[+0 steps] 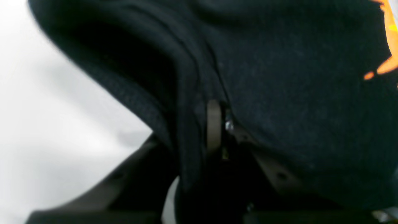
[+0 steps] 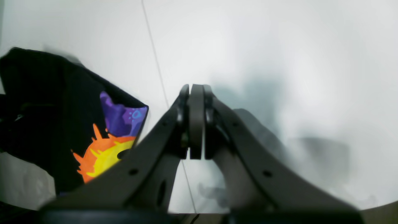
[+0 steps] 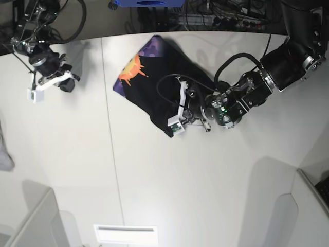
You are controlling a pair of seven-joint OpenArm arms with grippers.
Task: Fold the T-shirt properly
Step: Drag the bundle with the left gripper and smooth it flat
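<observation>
- The left end effector (image 1: pixel 217 127) is clamped on a bunched edge of the large black cloth T-shirt (image 3: pixel 159 87) with its purple, orange and yellow print.
- To fold well, I would carry the pinched edge low and level so the layers land square.
- The T-shirt lies at the far middle of the white surface (image 3: pixel 154 180), left of that end effector.
- The right end effector (image 2: pixel 196 124), pressed together and empty, hangs well apart at the far left.
</observation>
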